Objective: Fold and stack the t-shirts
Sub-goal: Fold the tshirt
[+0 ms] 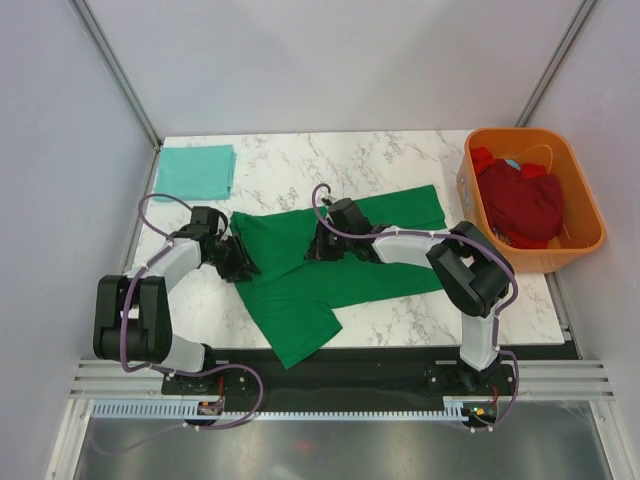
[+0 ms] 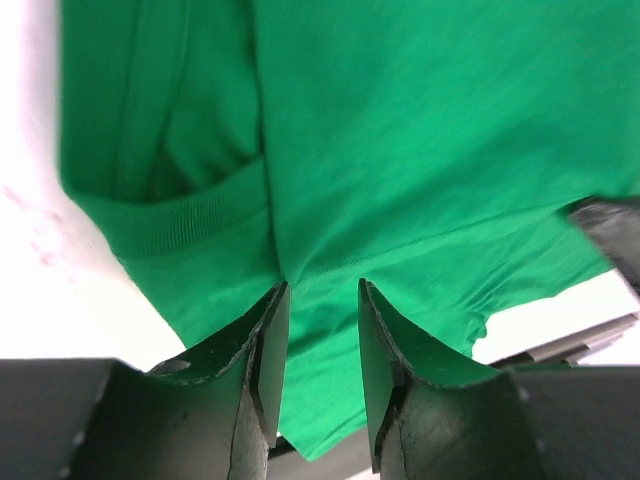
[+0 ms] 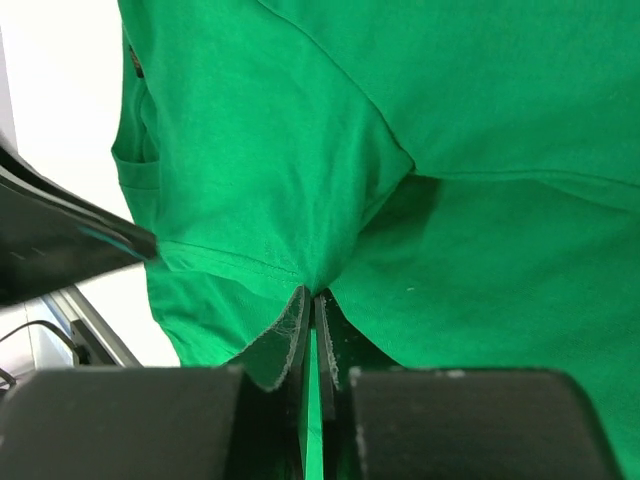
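Marble table (image 1: 300,160), pale walls (image 1: 350,60) — green t-shirt (image 1: 300,285) overhangs the near edge; right gripper (image 3: 312,296) pinches its middle, left gripper (image 2: 322,290) fingers parted at its left.

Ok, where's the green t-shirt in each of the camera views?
Top external: green t-shirt spread out across the middle of the picture.
Left wrist: green t-shirt fills most of the frame, above the left gripper.
Right wrist: green t-shirt fills the frame, pinched in the right gripper.
Shared landmark: the white table beside it.
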Controlling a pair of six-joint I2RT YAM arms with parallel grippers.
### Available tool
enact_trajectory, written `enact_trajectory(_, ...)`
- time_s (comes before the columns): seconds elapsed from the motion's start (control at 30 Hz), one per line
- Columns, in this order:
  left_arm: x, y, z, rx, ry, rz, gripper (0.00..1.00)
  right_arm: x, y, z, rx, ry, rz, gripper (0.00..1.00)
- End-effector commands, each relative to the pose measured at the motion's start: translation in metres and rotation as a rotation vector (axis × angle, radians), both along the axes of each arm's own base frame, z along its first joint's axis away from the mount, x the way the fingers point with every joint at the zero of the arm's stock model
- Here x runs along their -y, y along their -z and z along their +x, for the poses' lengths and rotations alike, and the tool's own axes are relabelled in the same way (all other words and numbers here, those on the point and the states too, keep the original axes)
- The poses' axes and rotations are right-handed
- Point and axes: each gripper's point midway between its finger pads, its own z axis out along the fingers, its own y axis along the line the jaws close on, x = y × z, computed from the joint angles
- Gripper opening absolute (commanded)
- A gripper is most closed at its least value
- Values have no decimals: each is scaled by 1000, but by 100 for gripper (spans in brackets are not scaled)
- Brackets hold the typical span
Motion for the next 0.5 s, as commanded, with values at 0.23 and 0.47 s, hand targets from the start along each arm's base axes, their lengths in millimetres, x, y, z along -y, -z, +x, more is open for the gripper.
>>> enact_trajectory(0.23,10,13,-1,-9,-52,-9,41,-6,-23,1,33,-27,15,25)
enact_trajectory(0.47,5,17,-1,-9,-58,24,39,2,-48,7,164,-51,-15,35)
